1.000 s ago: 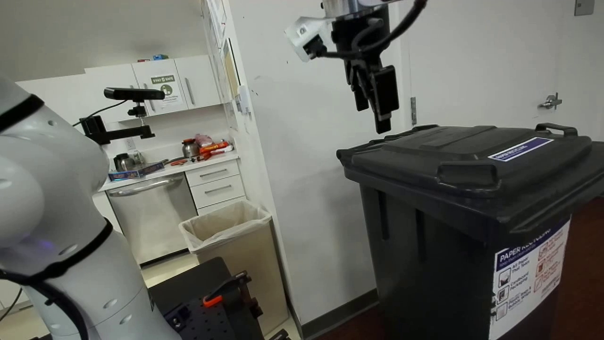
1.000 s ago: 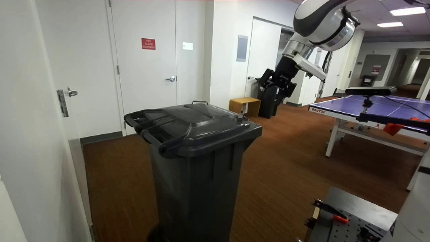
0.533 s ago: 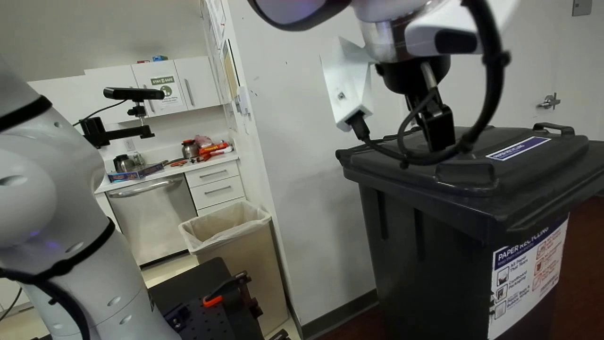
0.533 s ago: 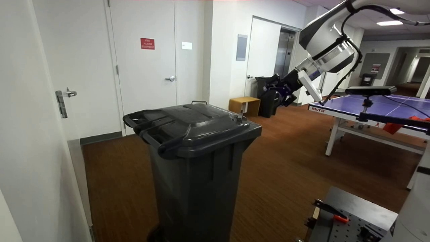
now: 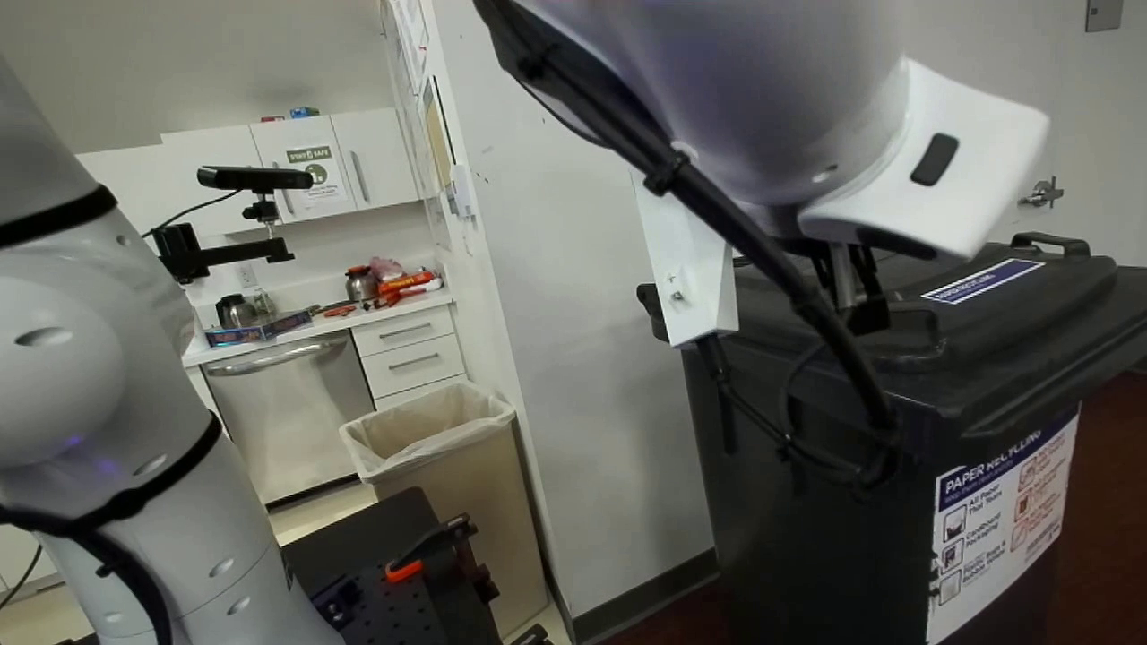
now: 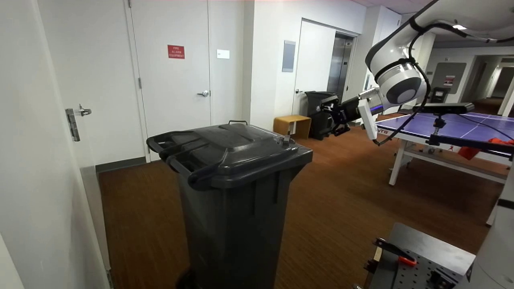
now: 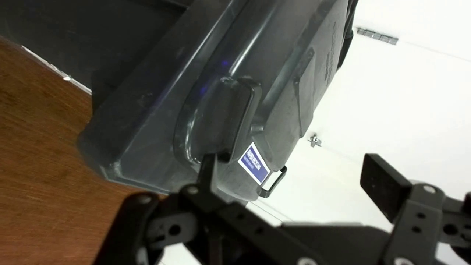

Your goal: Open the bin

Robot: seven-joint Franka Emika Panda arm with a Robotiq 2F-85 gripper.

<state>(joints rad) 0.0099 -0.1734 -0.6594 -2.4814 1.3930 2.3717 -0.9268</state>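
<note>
The bin is a large black wheelie bin, standing upright in both exterior views. Its ribbed lid lies shut. A white-and-blue label is on its front. In the wrist view the lid shows a side grip and a small loop handle. My gripper is open with nothing between its fingers. In an exterior view the gripper points left, beyond the lid's right end and above its height. In an exterior view the arm hides most of the gripper.
A wall stands behind the bin. A white open-topped container stands by it. A perforated plate with clamps lies at my base. A table-tennis table, a wooden stool and another black bin stand farther off.
My arm has swung toward the bin's labelled front side and come lower. The gripper has turned from pointing steeply down to a shallower downward slant. The bin and its lid have not moved.
</note>
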